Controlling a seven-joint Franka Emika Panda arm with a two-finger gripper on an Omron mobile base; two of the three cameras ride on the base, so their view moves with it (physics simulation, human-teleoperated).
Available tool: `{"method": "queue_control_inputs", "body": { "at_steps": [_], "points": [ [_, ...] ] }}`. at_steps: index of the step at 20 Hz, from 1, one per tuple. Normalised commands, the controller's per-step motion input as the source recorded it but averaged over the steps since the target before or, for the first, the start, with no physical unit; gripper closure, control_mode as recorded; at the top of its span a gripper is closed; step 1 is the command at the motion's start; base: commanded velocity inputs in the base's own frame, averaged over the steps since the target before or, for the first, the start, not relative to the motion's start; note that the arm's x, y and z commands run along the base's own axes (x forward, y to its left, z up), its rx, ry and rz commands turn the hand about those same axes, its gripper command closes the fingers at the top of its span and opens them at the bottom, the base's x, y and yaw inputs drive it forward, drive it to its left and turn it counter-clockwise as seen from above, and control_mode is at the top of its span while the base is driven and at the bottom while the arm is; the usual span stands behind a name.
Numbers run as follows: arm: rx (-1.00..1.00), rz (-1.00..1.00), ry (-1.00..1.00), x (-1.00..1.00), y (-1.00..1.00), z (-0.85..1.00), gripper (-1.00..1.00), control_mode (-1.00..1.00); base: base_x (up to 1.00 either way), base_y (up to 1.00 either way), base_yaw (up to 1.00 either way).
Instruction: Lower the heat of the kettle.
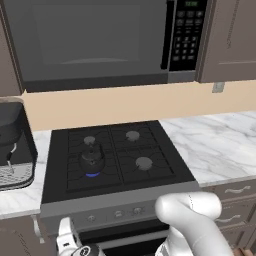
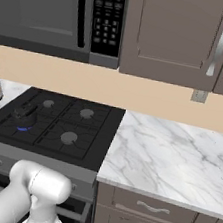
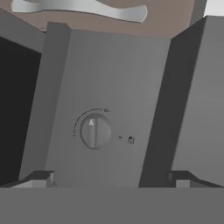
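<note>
Kettle (image 1: 92,159) sits over a blue flame; the pincer (image 3: 111,177), fingers apart, faces the knob (image 3: 95,131) dead ahead, slightly left of centre.

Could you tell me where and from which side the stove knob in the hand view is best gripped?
Grip the knob across its raised central bar, coming straight at the front panel. The bar gives the two fingers flat sides to pinch and turn. The end effector stands open, facing the knob, with the fingers set wide to either side of it. The kettle sits over a blue flame.
</note>
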Motion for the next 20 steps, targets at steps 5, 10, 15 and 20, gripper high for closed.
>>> {"method": "queue_control_inputs", "body": {
  "at_steps": [5,10,15,20],
  "points": [
    [0.03,0.05,0.00,0.16,0.02,-0.10,-1.00,-1.00,0.00,0.00,0.00],
    [0.01,0.04,0.00,0.12,0.07,-0.15,-1.00,-1.00,0.00,0.00,0.00],
    [0.01,0.03,0.00,0.11,0.06,-0.13,-1.00,-1.00,0.00,0.00,0.00],
    [0.01,0.03,0.00,0.10,0.01,-0.12,-1.00,-1.00,0.00,0.00,0.00]
  ]
}}
